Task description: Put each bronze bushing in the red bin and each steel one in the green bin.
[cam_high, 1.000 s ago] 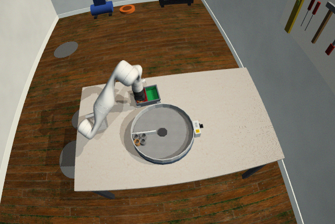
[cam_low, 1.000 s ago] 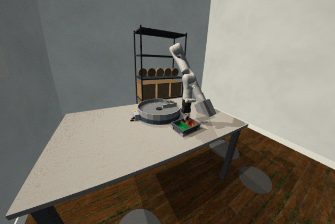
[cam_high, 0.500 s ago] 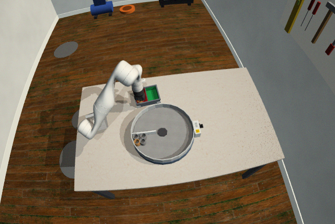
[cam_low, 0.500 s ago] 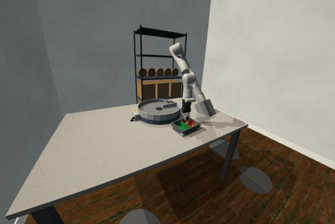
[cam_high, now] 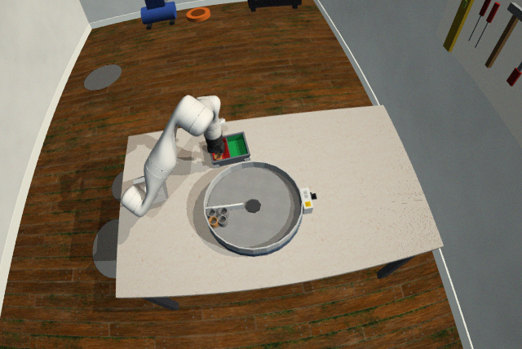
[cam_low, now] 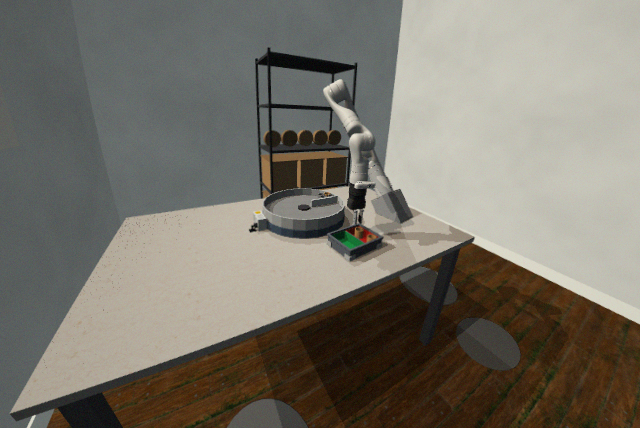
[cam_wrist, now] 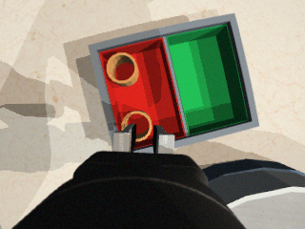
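Observation:
My gripper (cam_low: 358,221) (cam_wrist: 144,135) is partly open and empty, above the red bin (cam_wrist: 150,91). A bronze bushing (cam_wrist: 151,125) (cam_low: 358,232) stands in the bin below the fingers; the left finger hides part of it. Another bronze bushing (cam_wrist: 135,74) (cam_low: 371,237) stands at the bin's far left corner in the wrist view. The green bin (cam_high: 237,145) (cam_low: 347,240) (cam_wrist: 200,81) is empty. On the turntable (cam_high: 261,185) (cam_low: 284,204), one bronze bushing (cam_high: 213,219) and three steel bushings, one of them a steel bushing (cam_high: 223,222), are grouped beside the white bar.
The white bar (cam_high: 227,205) (cam_low: 324,201) reaches from the turntable's hub to its raised rim. A small white box (cam_high: 307,201) (cam_low: 259,220) sits at the turntable's outer side. A grey divider (cam_wrist: 176,91) separates the two bins, which adjoin the turntable's edge.

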